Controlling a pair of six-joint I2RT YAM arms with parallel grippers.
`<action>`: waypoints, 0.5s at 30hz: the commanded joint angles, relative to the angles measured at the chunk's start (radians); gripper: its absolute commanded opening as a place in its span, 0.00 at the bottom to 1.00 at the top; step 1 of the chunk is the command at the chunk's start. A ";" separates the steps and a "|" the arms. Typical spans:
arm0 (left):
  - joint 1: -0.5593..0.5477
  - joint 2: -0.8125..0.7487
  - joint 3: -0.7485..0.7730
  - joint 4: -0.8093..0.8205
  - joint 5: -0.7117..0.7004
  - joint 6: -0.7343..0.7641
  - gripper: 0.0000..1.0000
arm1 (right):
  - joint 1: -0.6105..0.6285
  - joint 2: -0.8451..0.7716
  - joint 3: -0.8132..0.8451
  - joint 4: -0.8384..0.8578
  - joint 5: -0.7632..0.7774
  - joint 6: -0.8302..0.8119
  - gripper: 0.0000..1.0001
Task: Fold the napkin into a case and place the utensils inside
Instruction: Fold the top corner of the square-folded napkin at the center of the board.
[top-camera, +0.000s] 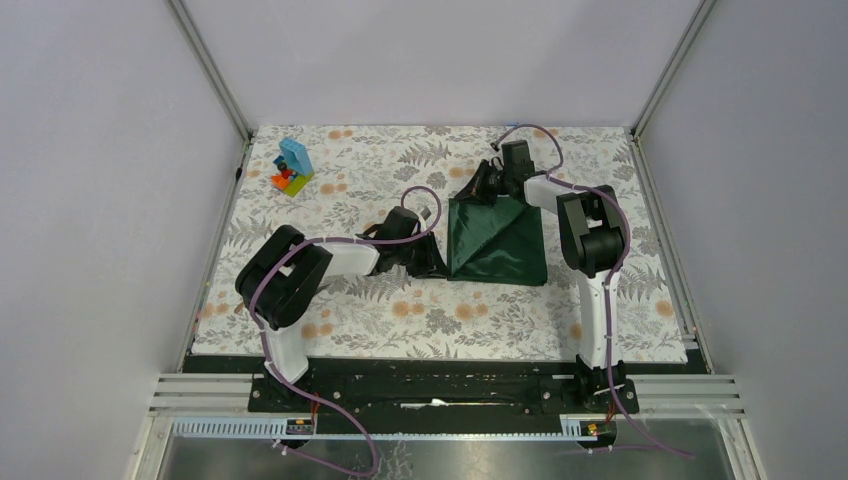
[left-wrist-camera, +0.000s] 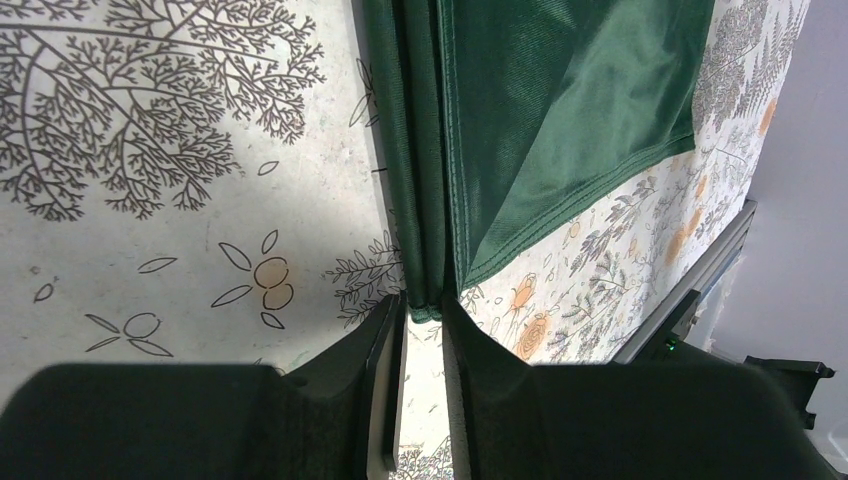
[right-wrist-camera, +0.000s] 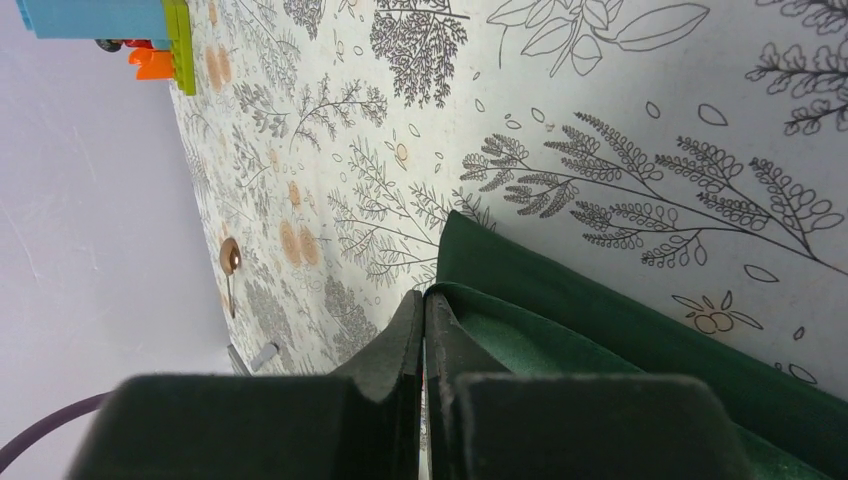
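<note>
The dark green napkin (top-camera: 497, 240) lies partly folded on the floral covering, with a diagonal fold across it. My left gripper (top-camera: 432, 262) is at its near left corner; in the left wrist view the fingertips pinch a bunched folded edge (left-wrist-camera: 425, 308) of the napkin (left-wrist-camera: 560, 110). My right gripper (top-camera: 478, 185) is at the far left corner, shut on the napkin's edge (right-wrist-camera: 440, 292). One brownish spoon (right-wrist-camera: 230, 262) lies on the covering by the left wall, far from the napkin. Other utensils are not clearly visible.
A colourful toy block stack (top-camera: 293, 167) stands at the far left of the covering and also shows in the right wrist view (right-wrist-camera: 110, 30). The floral table covering (top-camera: 400, 320) runs to metal rails at the near edge. Walls close in on three sides.
</note>
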 joint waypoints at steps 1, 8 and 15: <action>0.001 0.027 -0.018 -0.054 -0.045 0.036 0.25 | 0.005 0.014 0.050 0.028 0.019 0.010 0.00; 0.001 -0.010 -0.014 -0.079 -0.048 0.045 0.27 | 0.005 0.030 0.060 0.028 0.022 0.013 0.00; 0.001 -0.097 0.024 -0.146 -0.057 0.060 0.33 | 0.005 0.046 0.073 0.025 0.016 0.013 0.00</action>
